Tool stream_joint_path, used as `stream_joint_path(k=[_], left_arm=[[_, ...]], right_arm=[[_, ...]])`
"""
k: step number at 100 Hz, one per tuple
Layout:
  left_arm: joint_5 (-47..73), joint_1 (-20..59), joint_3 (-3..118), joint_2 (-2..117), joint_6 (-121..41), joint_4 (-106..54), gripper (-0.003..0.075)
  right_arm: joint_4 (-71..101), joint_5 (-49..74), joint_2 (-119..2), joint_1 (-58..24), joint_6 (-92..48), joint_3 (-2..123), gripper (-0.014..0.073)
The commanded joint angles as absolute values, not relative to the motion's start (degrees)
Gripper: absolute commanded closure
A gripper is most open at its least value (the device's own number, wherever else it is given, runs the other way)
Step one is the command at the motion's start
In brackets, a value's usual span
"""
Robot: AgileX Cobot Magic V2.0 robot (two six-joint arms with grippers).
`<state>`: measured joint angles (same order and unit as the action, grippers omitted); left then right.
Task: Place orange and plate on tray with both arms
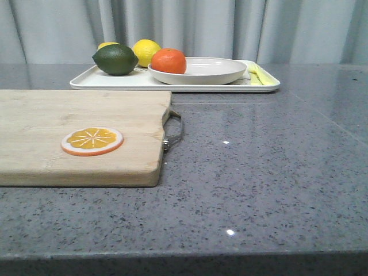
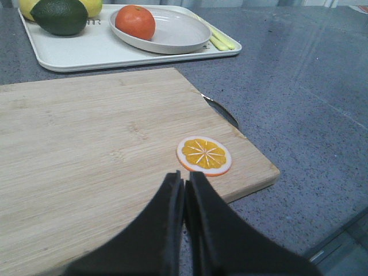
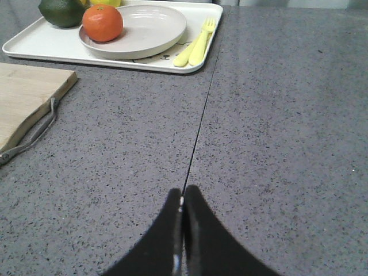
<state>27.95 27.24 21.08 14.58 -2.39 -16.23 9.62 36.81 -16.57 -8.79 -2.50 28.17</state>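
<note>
Already the round glossy orange-red orange (image 1: 169, 60) sits inside the wide shallow off-white plate (image 1: 210, 72), against the plate's left rim, and the plate rests on the flat rectangular white tray (image 1: 109, 81) at the far side of the table. On the tray's left end, just beside the plate, lie a dark green lime-shaped fruit (image 1: 115, 60) and a yellow lemon (image 1: 146, 52), with a second yellow fruit mostly hidden behind the green one; along the tray's right edge, next to the plate, lies pale yellow plastic cutlery (image 3: 195, 49), a fork among it. Nearer, on the left, a pale wooden cutting board (image 1: 80, 115) with a grey metal handle (image 1: 175, 130) on its right edge lies close to the tray's front rim without touching it, and a flat orange slice disc (image 1: 92, 141) rests on the board towards its near right corner. The left gripper (image 2: 185, 183) hangs above the board just short of the slice, its black fingers pressed together with nothing between them. The right gripper (image 3: 182, 198) is likewise closed and empty, over bare speckled grey stone countertop (image 1: 264, 172) along a thin seam, well apart from both board and tray. Right of the board the counter is open to its near edge. Grey pleated curtains (image 1: 201, 26) close the background.
</note>
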Motion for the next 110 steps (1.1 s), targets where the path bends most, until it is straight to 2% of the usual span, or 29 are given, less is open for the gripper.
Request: stream_joint_path(k=[1,94,110], left_arm=[[24.91,27.16,22.51,14.36,-2.44,-17.38,0.0739],[25.09,27.16,22.13,14.36,-2.44,-16.98,0.0739],[18.35,26.52,18.77,14.01,-2.44,-14.71,0.0739]], right_arm=[[9.51,31.88,-17.00,-8.66,-3.14,29.31,0.0662],[9.56,33.01,-17.00,-8.66,-3.14,29.31,0.0662],[9.56,33.01,-17.00,-8.66,-3.14,29.31,0.0662]])
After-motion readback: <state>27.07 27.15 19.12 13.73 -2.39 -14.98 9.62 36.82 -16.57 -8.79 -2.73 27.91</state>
